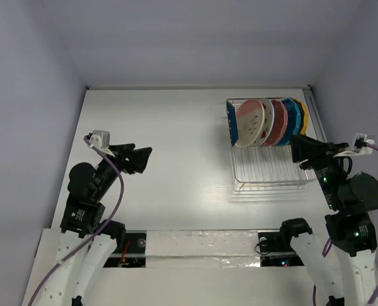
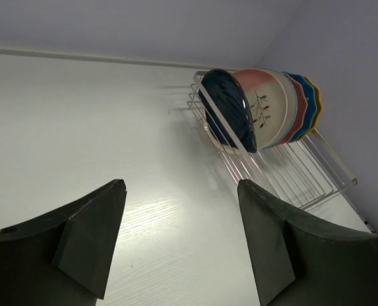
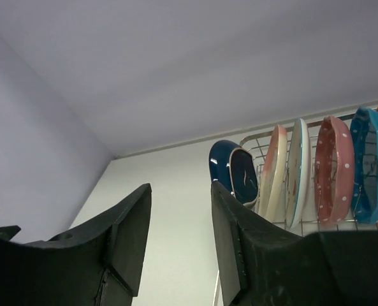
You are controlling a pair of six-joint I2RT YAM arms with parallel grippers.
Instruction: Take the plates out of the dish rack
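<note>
The wire dish rack [image 1: 268, 173] stands at the back right of the white table. Several plates stand upright in its far end: dark blue [image 1: 230, 121], cream-and-pink [image 1: 250, 121], white with red marks [image 1: 268, 124], dotted pink [image 1: 280, 124], teal [image 1: 294, 118], yellow [image 1: 304, 118]. My left gripper [image 1: 144, 156] is open and empty, far left of the rack. In the left wrist view, the left gripper [image 2: 181, 185] faces bare white table. My right gripper [image 1: 296, 150] is open and empty over the rack's right side, just in front of the plates [image 3: 334, 169].
Grey walls close in the table on the left, back and right. A strip of shiny tape [image 1: 195, 245] runs along the near edge between the arm bases. Purple cables [image 1: 115, 169] loop from both wrists.
</note>
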